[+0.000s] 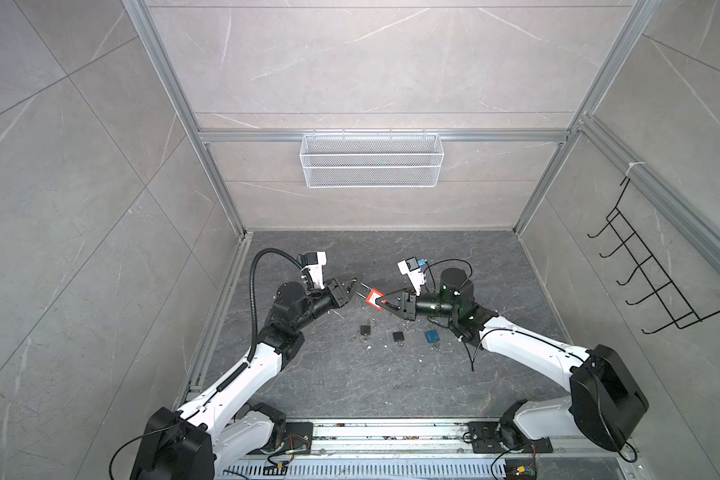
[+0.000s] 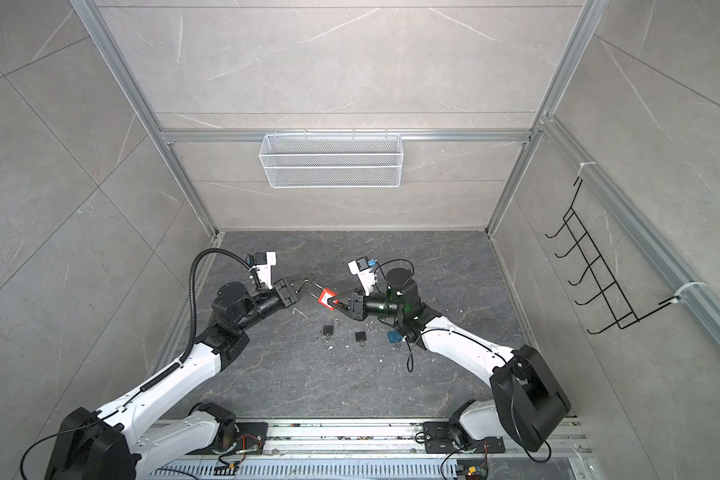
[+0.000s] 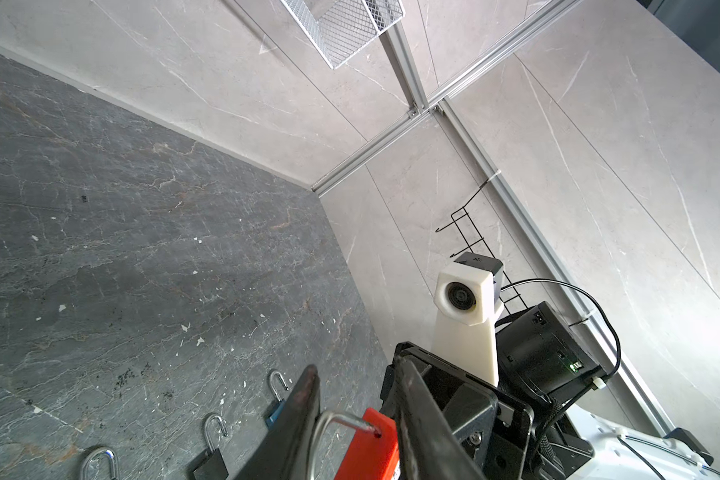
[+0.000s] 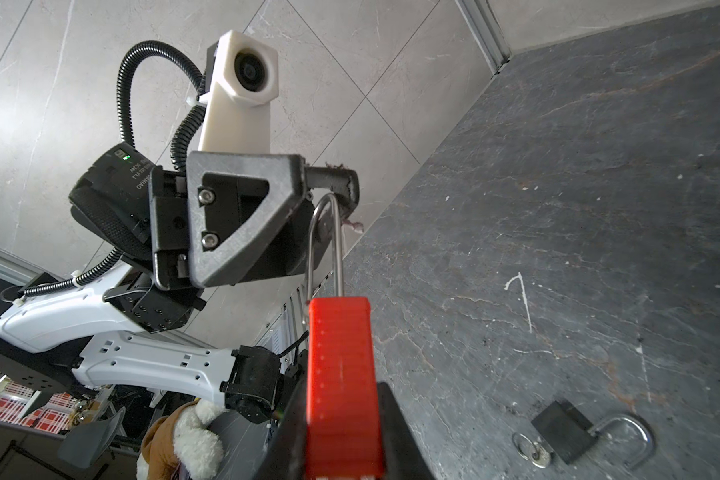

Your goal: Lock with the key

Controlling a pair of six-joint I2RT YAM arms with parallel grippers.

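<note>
Jaws of the right gripper (image 1: 384, 301) are seen clamped on the body of the red padlock (image 1: 375, 300), which is held clear of the dark stone tabletop (image 1: 391, 382) near the middle of the workspace, between the two arms. In the right wrist view the red padlock (image 4: 339, 374) is shown pinched on two sides by the black fingers (image 4: 400, 432), with its steel shackle (image 4: 339, 249) pointed away from them towards the left arm. One leg of the shackle is seen running into the top of the body. The other appears to end at the body's edge, and whether it is seated cannot be told. The left gripper (image 1: 356, 286) is placed at the far bend of the shackle (image 1: 364, 289). Its jaws are seen partly apart with the bend between them, but whether the steel is pressed cannot be told. Below the held lock in both top views, a black padlock (image 1: 366, 330), a second black padlock (image 1: 398, 336) and a blue padlock (image 1: 432, 336) are laid in a row on the tabletop, well apart from both grippers. A key ring (image 4: 531, 451) is seen at the base of the black padlock (image 4: 562, 430) in the right wrist view, and the shackle of that lock is swung open.
</note>
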